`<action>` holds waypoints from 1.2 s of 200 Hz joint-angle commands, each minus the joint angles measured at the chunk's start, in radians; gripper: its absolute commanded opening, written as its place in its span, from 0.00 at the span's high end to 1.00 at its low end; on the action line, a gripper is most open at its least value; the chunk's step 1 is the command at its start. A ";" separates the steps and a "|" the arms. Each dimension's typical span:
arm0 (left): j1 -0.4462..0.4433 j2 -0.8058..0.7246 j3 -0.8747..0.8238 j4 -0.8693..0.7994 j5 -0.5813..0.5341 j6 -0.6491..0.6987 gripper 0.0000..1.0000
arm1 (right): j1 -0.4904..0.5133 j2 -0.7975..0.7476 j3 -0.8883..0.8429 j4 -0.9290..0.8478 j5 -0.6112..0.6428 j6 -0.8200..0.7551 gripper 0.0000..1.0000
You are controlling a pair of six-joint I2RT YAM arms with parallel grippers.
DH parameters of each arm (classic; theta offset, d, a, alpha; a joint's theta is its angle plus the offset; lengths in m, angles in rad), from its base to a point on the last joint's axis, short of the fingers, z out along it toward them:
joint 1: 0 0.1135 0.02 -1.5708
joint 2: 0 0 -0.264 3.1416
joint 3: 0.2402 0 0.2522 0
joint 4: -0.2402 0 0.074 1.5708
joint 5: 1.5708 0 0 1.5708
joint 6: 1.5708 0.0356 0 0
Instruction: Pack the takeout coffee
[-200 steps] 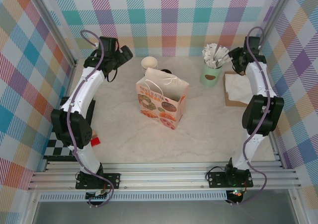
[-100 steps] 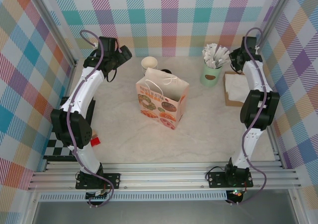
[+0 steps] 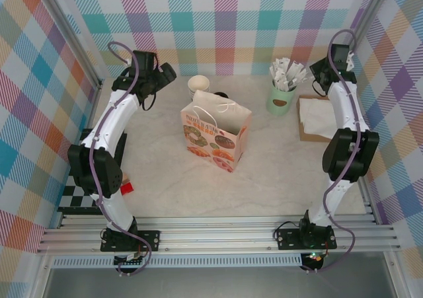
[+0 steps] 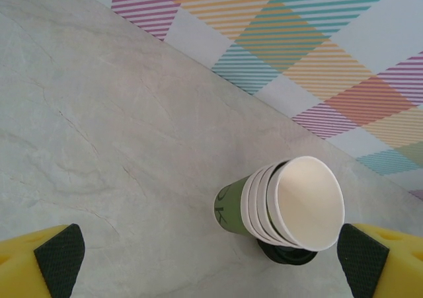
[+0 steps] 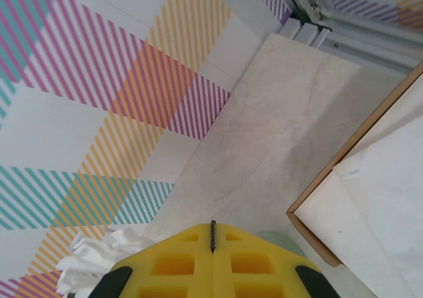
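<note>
Takeout coffee (image 3: 222,95), just beyond the bag (image 3: 215,136): likely light, crushable paper — pinch gently below the lid. Left claw (image 4: 211,266) spread apart; right claw (image 5: 212,237) pressed together, empty.

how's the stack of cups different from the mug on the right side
The stack of cups is several nested paper cups, and the mug is a single piece. The cups are olive green with cream rims, while the mug is pale mint. The top cup is empty, but the mug is stuffed with white sachets. Both stand upright.
</note>
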 commanded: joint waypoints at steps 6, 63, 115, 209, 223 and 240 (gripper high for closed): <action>0.019 -0.041 -0.015 0.074 0.108 0.044 0.00 | 0.017 -0.081 0.037 -0.086 0.026 -0.178 1.00; 0.020 -0.070 -0.025 0.121 0.355 0.066 0.00 | 0.116 -0.249 0.044 -0.243 0.145 -0.499 1.00; 0.020 -0.168 -0.110 0.119 0.343 0.054 0.00 | 0.119 -0.430 -0.079 -0.140 0.162 -0.582 1.00; 0.019 -0.211 -0.138 0.086 0.463 0.077 0.00 | 0.119 -0.405 -0.049 -0.109 0.021 -0.640 1.00; 0.019 -0.207 -0.134 0.078 0.516 0.104 0.00 | 0.118 -0.410 -0.022 -0.136 0.021 -0.635 1.00; 0.018 -0.205 -0.129 0.060 0.588 0.142 0.00 | 0.119 -0.424 0.005 -0.175 -0.021 -0.611 1.00</action>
